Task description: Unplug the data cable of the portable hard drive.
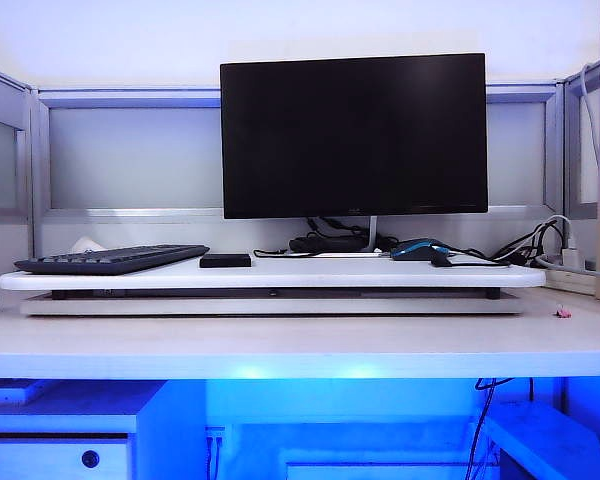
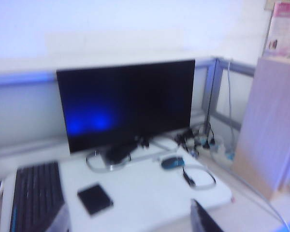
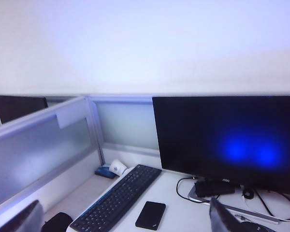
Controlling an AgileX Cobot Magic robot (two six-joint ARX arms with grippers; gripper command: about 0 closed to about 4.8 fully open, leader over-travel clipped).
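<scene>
Portable hard drive: the portable hard drive (image 1: pixel 225 260) (image 2: pixel 95 198) (image 3: pixel 151 215) is a small, flat, dark rectangular box with a smooth top and rounded corners. It lies flat on the white raised board (image 1: pixel 280 277), in front of the monitor's left part, just to the right of the keyboard, not touching it.

Data cable: near the drive I cannot make out any cord going into it; the pictures are too small and blurred there. A thin black cord (image 1: pixel 280 252) lies on the board between the drive and the monitor foot, but where it ends I cannot tell.

Keyboard: the black keyboard (image 1: pixel 115 259) (image 2: pixel 36 195) (image 3: pixel 118 198) lies at the left end of the board.

Monitor: the black monitor (image 1: pixel 352 135) (image 2: pixel 128 104) (image 3: pixel 227 140) is dark, standing at the back on a thin metal foot with a bundle of black cables under it.

Mouse: the blue-and-black mouse (image 1: pixel 418 249) (image 2: pixel 172 162) rests at the right part of the board, with its cord beside it.

Left gripper: the left gripper (image 2: pixel 130 220) is high above the front edge of the board; only the tips of two dark fingers (image 2: pixel 205 220) show, well apart, nothing between them.

Right gripper: the right gripper (image 3: pixel 125 217) is also up above the desk; its two fingers (image 3: pixel 222 217) stand wide, holding nothing.

Exterior view: no arm is visible here.
</scene>
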